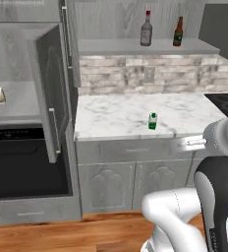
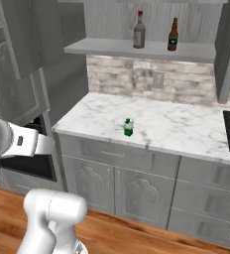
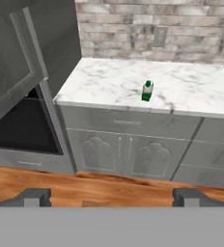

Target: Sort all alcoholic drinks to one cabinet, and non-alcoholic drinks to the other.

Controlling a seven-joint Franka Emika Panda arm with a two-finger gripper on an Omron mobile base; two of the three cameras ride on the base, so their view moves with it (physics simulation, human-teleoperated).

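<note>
— Four drinks we count, left to right. First the cream-yellow carton [image 1: 0,95], upright on the grey shelf of the narrow cabinet niche [image 1: 22,101] above the black oven [image 1: 25,165], whose door [image 1: 51,93] hangs open beside it.

— Then we move onto the marble counter [image 1: 121,115]. The green and white carton [image 1: 153,120] stands alone there, upright, near the front edge and well apart from everything else. In the hand view we see that carton [image 3: 147,90] ahead, past the drawer fronts.

— Up on the long shelf of the wide wall cabinet [image 1: 111,47] we find the clear-grey bottle [image 1: 146,29] with its red cap, and just to its right the slimmer brown bottle [image 1: 178,32]. Both upright, near each other, not touching.

— And the gripper [image 3: 111,197]?

— We see its two fingers [image 3: 33,197] spread wide at the bottom of the hand view, nothing between them, hanging over the wooden floor [image 3: 85,185] in front of the base cabinets [image 3: 128,154], well short of the counter.
</note>
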